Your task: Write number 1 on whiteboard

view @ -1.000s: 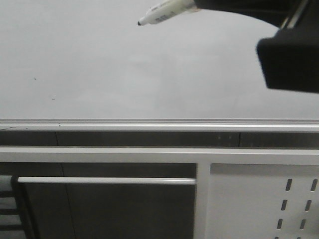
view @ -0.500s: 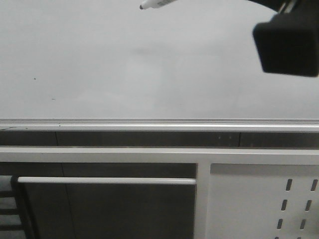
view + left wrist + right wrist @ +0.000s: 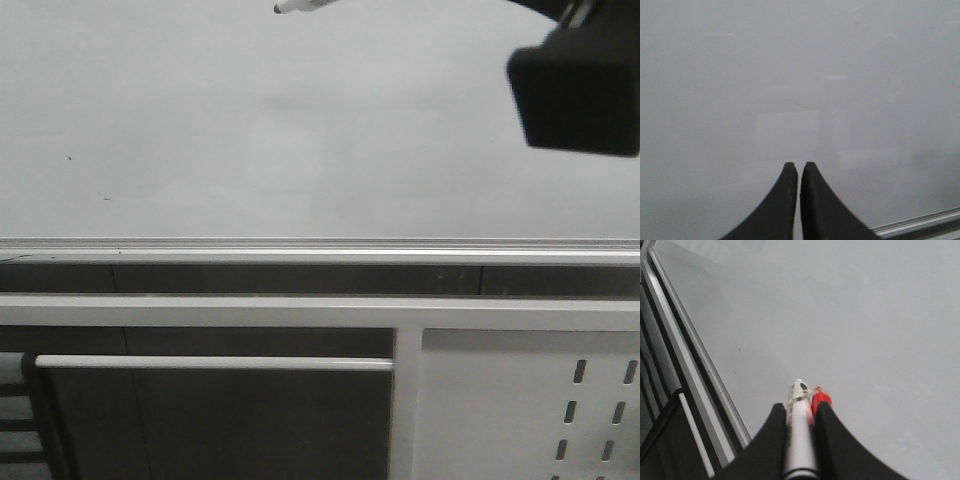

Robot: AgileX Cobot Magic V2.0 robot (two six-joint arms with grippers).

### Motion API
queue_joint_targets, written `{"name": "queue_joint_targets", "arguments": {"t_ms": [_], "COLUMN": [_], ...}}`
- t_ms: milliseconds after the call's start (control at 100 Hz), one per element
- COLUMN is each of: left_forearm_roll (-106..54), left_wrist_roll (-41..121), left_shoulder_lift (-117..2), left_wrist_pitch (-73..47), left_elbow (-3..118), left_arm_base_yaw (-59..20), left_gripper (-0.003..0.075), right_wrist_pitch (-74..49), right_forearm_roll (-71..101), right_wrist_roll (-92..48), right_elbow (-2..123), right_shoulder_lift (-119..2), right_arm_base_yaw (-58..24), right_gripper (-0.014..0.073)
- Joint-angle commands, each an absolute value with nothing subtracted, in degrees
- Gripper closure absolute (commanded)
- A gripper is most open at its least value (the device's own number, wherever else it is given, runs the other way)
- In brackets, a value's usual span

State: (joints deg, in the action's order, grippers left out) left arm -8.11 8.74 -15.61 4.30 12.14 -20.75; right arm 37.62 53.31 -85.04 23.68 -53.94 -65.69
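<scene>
The whiteboard (image 3: 250, 130) fills the upper front view, with a silver rail (image 3: 300, 245) along its lower edge. No drawn number 1 shows on it, only small dark specks. My right gripper (image 3: 801, 407) is shut on a white marker (image 3: 799, 435) with a red piece (image 3: 821, 400) taped beside it. In the front view only the marker's tip (image 3: 290, 6) shows at the top edge, with the right arm's black body (image 3: 575, 95) at the upper right. Whether the tip touches the board I cannot tell. My left gripper (image 3: 799, 167) is shut and empty, facing the board (image 3: 790, 75).
Below the board runs a white metal frame (image 3: 300, 310) with slotted holes (image 3: 580, 400) at the lower right and a white bar (image 3: 210, 362) at the lower left. The board's rail also shows in the right wrist view (image 3: 695, 360).
The marker tip has risen towards the top edge of the front view, and the right arm's black body has moved up with it. The left gripper shows no earlier frame.
</scene>
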Motion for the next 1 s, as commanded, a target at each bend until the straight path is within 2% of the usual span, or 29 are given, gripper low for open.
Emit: {"name": "queue_joint_targets", "arguments": {"t_ms": [0,820,990], "left_forearm_roll": [-8.1,-8.1,-8.1], "left_wrist_roll": [8.8,8.8,8.8], "left_shoulder_lift": [-16.0,-16.0,-16.0], "left_wrist_pitch": [8.8,8.8,8.7], "left_elbow": [13.7,13.7,13.7], "left_arm_base_yaw": [-20.6,-20.6,-20.6], "left_gripper": [0.0738,0.0738,0.0738], "right_wrist_pitch": [40.7,49.5,50.0], "right_forearm_roll": [50.6,47.9,47.6], "right_wrist_roll": [-85.1,-80.6,-77.2], "right_elbow": [25.2,25.2,25.2], "right_shoulder_lift": [-53.7,-60.5,-60.5], "right_arm_base_yaw": [-65.7,-65.6,-63.2], "right_gripper": [0.0644,0.0645,0.0645]}}
